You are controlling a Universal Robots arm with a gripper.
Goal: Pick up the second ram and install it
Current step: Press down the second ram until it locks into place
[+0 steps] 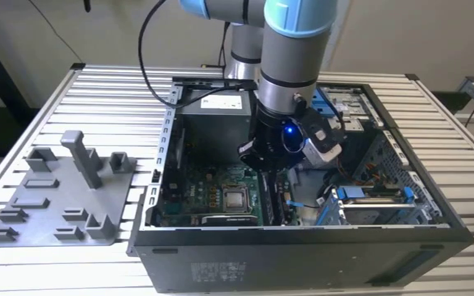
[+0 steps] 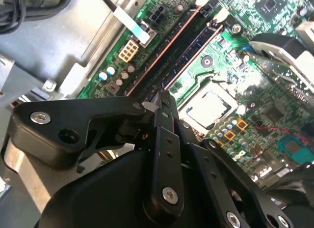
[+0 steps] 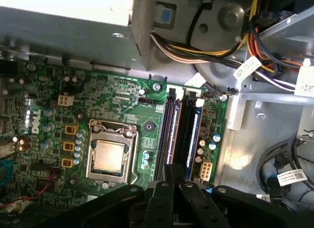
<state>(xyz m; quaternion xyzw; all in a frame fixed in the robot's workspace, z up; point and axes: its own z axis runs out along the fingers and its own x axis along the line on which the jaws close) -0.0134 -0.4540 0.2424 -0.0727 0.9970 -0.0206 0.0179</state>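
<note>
First wrist view: claw [image 3: 172,175] directly above second ram [image 3: 193,139] (slotted upright).

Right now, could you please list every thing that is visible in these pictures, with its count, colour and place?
computer case: one, black, open on the slatted table.
slatted table: one, silver-white, under everything.
plastic tray: one, grey, with upright posts, on the table at the exterior view's left of the case.
motherboard: one, green, on the case floor.
processor socket: one, silver, in the middle of the motherboard.
memory slots: a row, black, beside the socket; a ram stick with a blue edge stands in one.
power supply: one, grey, at the far end of the case.
cable bundle: one, yellow, red and black, near the power supply.
drive latches: blue, at the exterior view's right in the case.
gripper: one, black, low over the memory slots.
</note>
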